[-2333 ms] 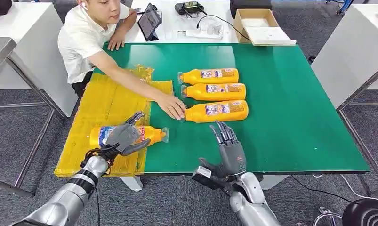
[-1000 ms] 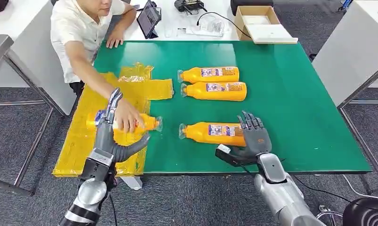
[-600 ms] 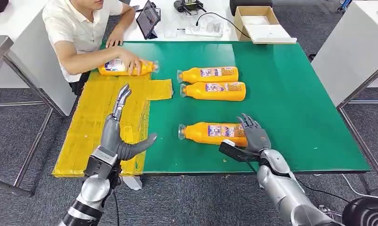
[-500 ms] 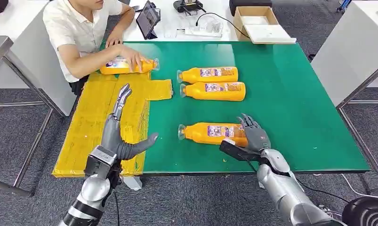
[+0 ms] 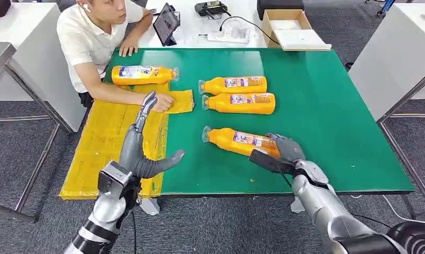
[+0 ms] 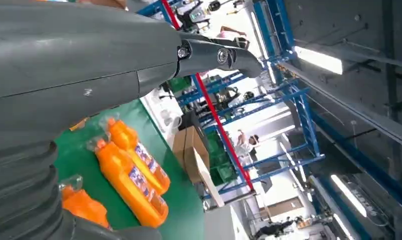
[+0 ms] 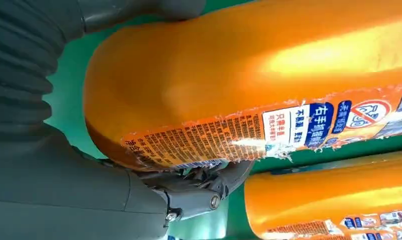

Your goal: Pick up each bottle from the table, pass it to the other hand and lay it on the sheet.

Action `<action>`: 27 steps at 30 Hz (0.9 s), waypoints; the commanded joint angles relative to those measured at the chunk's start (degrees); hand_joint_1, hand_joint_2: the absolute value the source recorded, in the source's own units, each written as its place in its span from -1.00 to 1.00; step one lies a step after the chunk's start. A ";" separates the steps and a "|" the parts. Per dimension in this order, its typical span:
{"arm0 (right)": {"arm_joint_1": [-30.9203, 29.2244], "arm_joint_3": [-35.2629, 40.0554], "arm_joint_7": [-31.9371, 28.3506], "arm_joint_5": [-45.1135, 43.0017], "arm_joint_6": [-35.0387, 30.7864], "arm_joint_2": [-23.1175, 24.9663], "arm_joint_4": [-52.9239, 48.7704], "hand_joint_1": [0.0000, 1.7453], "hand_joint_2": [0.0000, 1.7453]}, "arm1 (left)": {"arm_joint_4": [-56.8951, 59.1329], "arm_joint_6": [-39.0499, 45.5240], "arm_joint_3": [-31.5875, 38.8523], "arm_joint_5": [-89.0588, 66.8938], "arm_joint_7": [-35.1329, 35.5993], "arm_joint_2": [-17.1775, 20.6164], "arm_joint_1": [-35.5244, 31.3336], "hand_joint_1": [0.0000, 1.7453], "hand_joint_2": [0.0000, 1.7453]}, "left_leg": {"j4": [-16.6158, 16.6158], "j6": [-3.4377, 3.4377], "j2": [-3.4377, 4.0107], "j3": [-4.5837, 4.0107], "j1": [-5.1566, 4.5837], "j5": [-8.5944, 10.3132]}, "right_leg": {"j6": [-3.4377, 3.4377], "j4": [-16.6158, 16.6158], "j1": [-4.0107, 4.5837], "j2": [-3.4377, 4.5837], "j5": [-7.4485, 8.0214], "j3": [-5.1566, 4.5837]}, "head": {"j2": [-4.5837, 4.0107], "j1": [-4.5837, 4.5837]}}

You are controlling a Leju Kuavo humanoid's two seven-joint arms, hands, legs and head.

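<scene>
Nearest the robot, the right hand [image 5: 285,150] is wrapped around the base end of the nearest bottle [image 5: 237,141], which lies slanted on the green table [image 5: 332,132], cap pointing away to the left. The right wrist view shows that orange body [image 7: 249,75] held between thumb and fingers [image 7: 198,182]. The left hand [image 5: 142,144] stands upright over the table's near-left edge, holding nothing, fingers straight and thumb stuck out sideways.

The yellow sheet [image 5: 109,143] covers the table's left side and overhangs its edge. A person's hand [image 5: 161,101] rests loosely curled on the sheet's far part.

Mid-table, two more bottles lie side by side, touching: the nearer one [image 5: 239,103] and the farther one [image 5: 233,84], caps to the left. A fourth bottle [image 5: 142,74] lies just beyond the sheet's far edge, near the person [image 5: 96,39].

On the white table behind sit a tablet [image 5: 166,24] and a cardboard box [image 5: 289,29].
</scene>
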 commanded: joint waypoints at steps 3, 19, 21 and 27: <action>1.83 2.18 0.28 0.37 3.92 0.26 7.61 1.00 1.00 | 5.02 -0.61 -2.88 0.54 -0.15 1.36 -3.22 -1.00 1.00 | -0.13 -0.14 -0.18 0.20 0.13 0.04 | -0.15 -0.20 0.15 -0.28 -0.01 0.32 | 0.00 0.02; 9.91 -7.11 -20.00 -19.96 3.66 6.14 -7.12 1.00 1.00 | 2.19 1.05 3.11 22.26 4.40 -5.06 4.10 -1.00 1.00 | -0.15 -0.14 0.04 0.37 0.13 -0.05 | -0.14 -0.22 0.15 -0.03 0.00 0.44 | 0.00 0.00; 14.24 -7.16 -20.90 -27.34 4.91 8.36 -17.76 1.00 1.00 | 2.97 -1.06 2.24 29.64 6.27 -4.99 5.85 -1.00 1.00 | -0.13 -0.16 0.06 0.32 0.13 -0.07 | -0.16 -0.18 0.15 -0.02 -0.01 0.39 | 0.00 0.02; 22.48 -3.88 -20.72 -39.53 0.22 11.40 -36.81 1.00 1.00 | 5.33 -3.78 -1.20 35.43 7.93 -3.60 9.52 -1.00 1.00 | -0.06 -0.12 0.05 -0.23 0.05 -0.09 | -0.11 0.01 0.05 0.06 -0.06 -0.17 | 0.00 0.00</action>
